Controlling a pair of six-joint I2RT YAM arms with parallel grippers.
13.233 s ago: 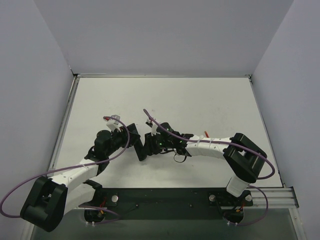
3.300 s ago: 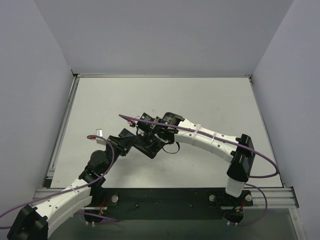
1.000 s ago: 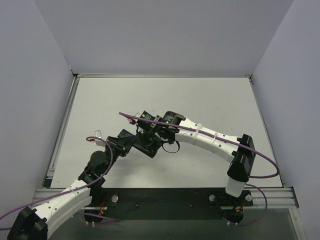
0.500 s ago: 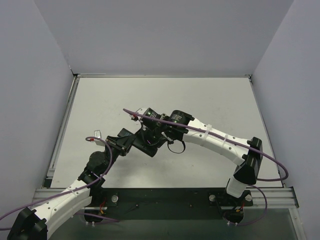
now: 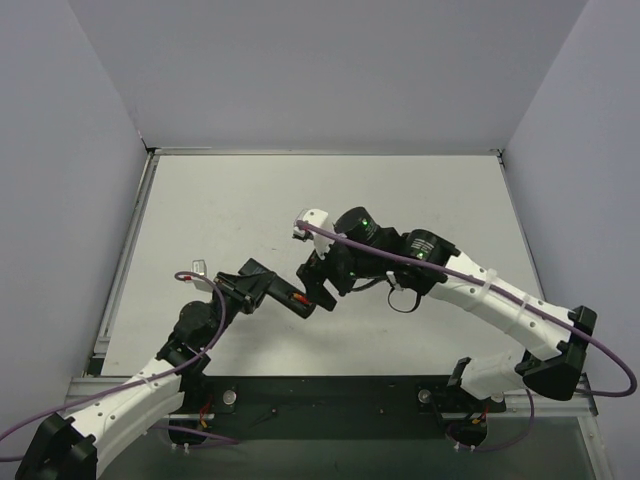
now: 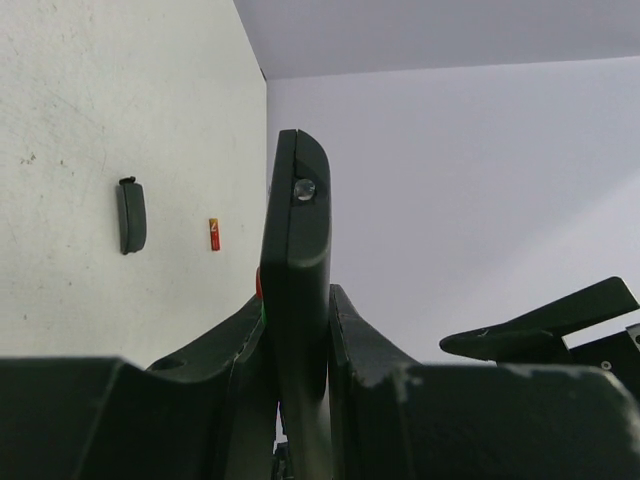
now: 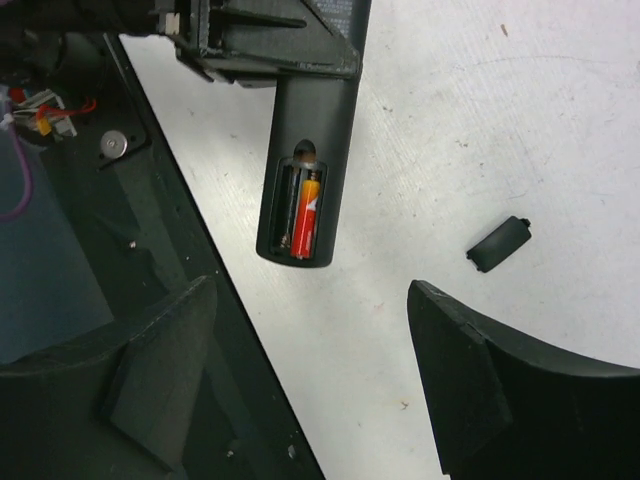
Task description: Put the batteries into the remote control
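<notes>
Two batteries, two different spots right now. The seated battery point(image 7: 308, 212) shows red and orange in the open bay on the back of the remote control point(image 7: 312, 130), lying lengthwise along the right side of the bay. The slot next to it looks dark, and I can't tell what is in there.

The loose battery point(image 6: 214, 234) lies out on the white table point(image 6: 80, 120), well away from the small black cover point(image 6: 131, 215).

Over to the left gripper point(image 6: 297, 350): it's clamped firmly on the remote. From the left wrist the remote is seen edge-on, squeezed between the two fingers with its far end sticking out past them.

And the right gripper point(image 7: 310, 300) hangs above the table just off the bay end of the remote, jaws spread wide with nothing between them and touching nothing. From overhead, the two arms meet near the middle of the table, left wrist reaching in from the left, right arm arching across from the right, grippers close together
</notes>
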